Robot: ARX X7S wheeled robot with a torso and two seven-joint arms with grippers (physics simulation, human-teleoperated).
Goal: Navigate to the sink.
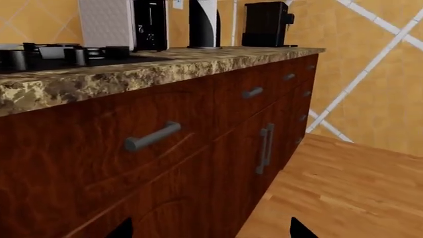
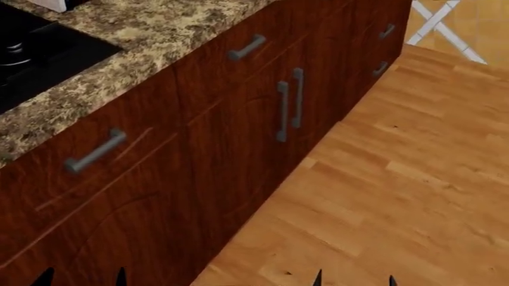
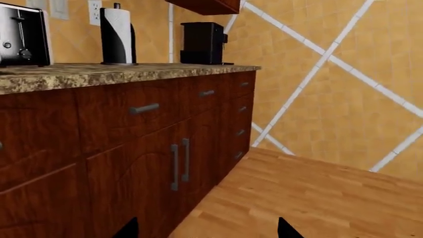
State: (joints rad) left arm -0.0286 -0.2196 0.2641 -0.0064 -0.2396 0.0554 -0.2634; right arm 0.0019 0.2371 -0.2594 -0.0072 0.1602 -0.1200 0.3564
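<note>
The sink is out of view in all three views. In the head view only the dark fingertips of my left gripper [image 2: 83, 280] and right gripper [image 2: 354, 281] show, at the lower edge. Both pairs stand apart with nothing between them. The left gripper [image 1: 211, 234] hangs in front of the dark wood cabinet fronts [image 1: 165, 163]. My right gripper [image 3: 208, 234] is over the wooden floor [image 3: 310, 193] beside the cabinets.
A speckled granite counter [image 2: 151, 36] runs along the left, with a black cooktop [image 2: 32, 50] set into it. On the counter stand a toaster [image 3: 23, 34], a paper towel roll [image 3: 118, 37] and a black coffee machine [image 3: 201, 43]. A tiled wall [image 3: 343, 84] closes the far end.
</note>
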